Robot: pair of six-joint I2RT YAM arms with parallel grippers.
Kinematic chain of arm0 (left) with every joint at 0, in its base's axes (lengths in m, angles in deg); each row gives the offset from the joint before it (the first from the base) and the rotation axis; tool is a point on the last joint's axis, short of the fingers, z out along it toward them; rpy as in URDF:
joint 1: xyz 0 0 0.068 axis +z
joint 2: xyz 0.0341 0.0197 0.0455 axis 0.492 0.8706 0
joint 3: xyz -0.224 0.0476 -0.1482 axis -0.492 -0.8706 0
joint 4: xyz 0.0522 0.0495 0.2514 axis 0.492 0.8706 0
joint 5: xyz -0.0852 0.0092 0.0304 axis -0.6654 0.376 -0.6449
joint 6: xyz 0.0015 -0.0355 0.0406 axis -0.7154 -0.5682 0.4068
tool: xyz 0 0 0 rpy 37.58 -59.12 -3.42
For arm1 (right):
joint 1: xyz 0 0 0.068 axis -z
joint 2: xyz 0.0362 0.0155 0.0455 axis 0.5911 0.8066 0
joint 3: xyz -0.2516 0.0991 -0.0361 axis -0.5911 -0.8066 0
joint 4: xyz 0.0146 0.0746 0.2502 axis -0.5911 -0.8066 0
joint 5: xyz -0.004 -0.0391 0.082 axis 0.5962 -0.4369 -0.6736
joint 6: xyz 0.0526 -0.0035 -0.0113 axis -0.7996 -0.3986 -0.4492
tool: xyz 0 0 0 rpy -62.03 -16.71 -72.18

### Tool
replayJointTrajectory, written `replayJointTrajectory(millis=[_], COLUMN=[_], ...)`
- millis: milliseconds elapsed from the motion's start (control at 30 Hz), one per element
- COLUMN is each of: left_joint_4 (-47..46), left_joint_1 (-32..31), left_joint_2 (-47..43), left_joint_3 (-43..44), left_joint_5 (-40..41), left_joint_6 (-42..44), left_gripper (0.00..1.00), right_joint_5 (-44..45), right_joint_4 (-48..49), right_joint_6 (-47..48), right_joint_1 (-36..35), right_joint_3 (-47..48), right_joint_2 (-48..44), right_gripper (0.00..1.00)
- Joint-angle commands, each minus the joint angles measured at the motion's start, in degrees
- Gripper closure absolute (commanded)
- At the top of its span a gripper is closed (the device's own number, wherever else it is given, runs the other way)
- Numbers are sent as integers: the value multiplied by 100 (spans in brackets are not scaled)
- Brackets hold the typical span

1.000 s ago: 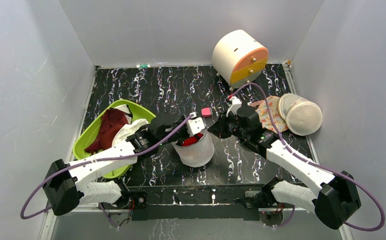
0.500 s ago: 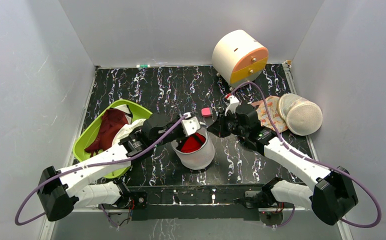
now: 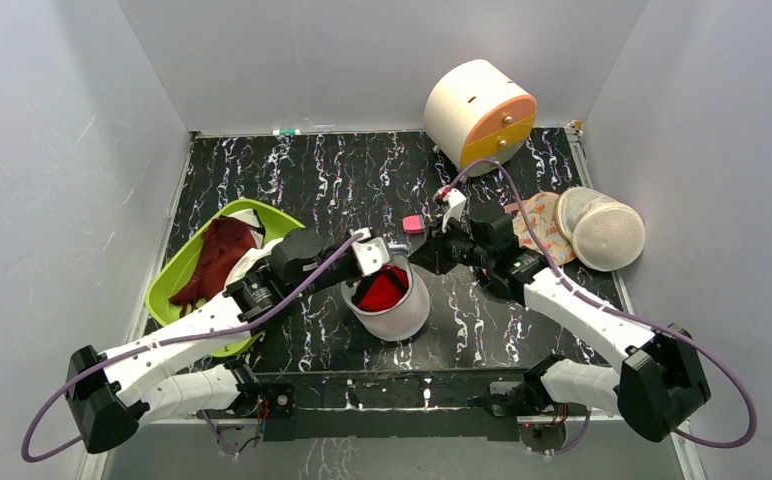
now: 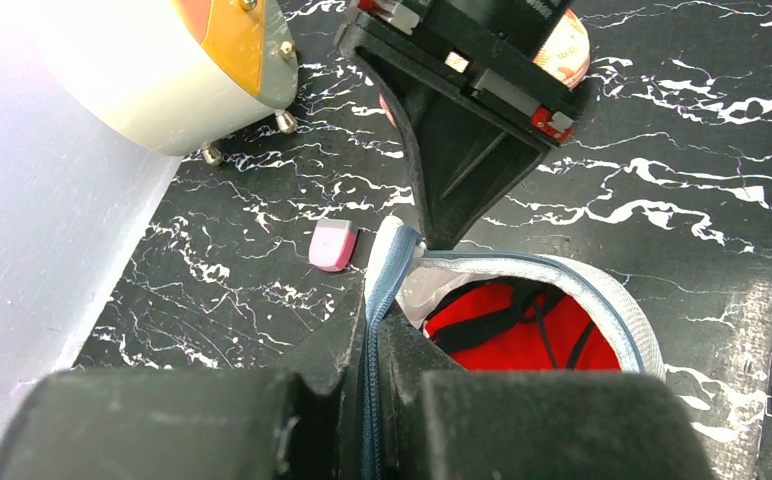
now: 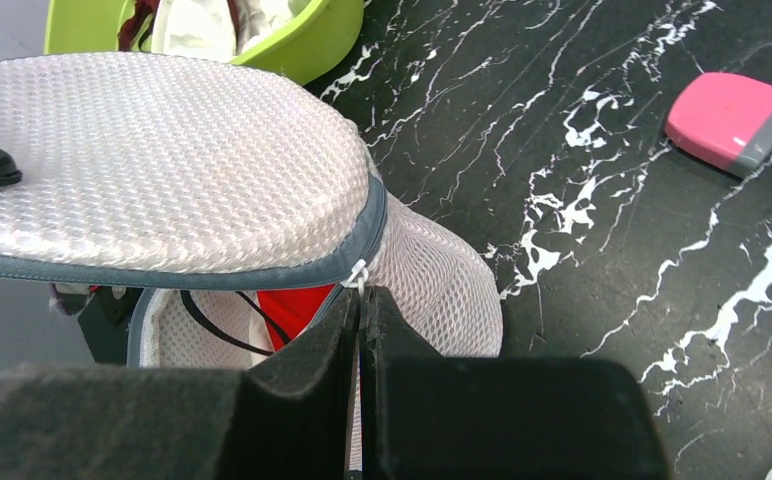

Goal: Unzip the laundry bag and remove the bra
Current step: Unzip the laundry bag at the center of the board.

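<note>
Top external view. Item: laundry bag point(image 3: 402, 315), a white mesh clamshell pouch with a blue-grey zip rim. It stands mid-tabletop point(image 3: 292, 170) with its mouth upward, and the zip looks largely undone. Contents: bra point(image 3: 382, 288), bright red with dark straps, lying in the lower half and not yet lifted out.

Left fingers point(image 4: 407, 350): closed tight on the zip rim of the raised flap. Right fingers point(image 5: 397, 335): closed tight on the same rim further along, at a small white tab that may be the zip pull; cannot tell for sure. The flap is stretched between the two sets, its long axis running from one to the other.

Relation: the bra sits below both sets of fingers, on their near side, with the left set marginally nearer. Both are occupied, so by judgement one must let go before reaching into the opening.

Surroundings:
- Pink block point(image 3: 414, 223), just beyond the bag.
- Green basket point(image 3: 167, 285) holding a maroon garment point(image 3: 217, 255), to the left.
- Domed mesh bag point(image 3: 602, 232) and orange floral fabric point(image 3: 534, 228), to the right.
- White-and-orange drum point(image 3: 479, 112), at the back.
</note>
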Motion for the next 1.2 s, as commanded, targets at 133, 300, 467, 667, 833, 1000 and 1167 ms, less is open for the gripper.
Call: replayJointTrajectory(millis=[133,300,467,667,833,1000,1167], left_joint_4=[-461,-274,-240,-289,-280,-236,-394], left_joint_1=[-14,-14,-15,-20,-17,-24,-30], left_joint_2=[-640,-549,-466,-451,-456,-505,-506], left_joint_3=[-194,-76,-29,-14,-17,26,-39], left_joint_5=[-528,-856,-1076,-1291,-1349,-1507,-1590], left_joint_6=[304,257,195,61,55,15,-116], left_gripper=[100,100,100,100,100,100,100], right_joint_5=[-636,-657,-811,-888,-740,-619,-721], right_joint_4=[172,30,-53,559,568,534,504], right_joint_6=[599,999,1303,1183,1223,1259,1289], right_joint_1=[126,149,145,145,146,145,141], right_joint_3=[391,535,707,379,386,529,624], right_joint_2=[285,448,706,550,505,545,657], right_gripper=[100,100,100,99,98,98,97])
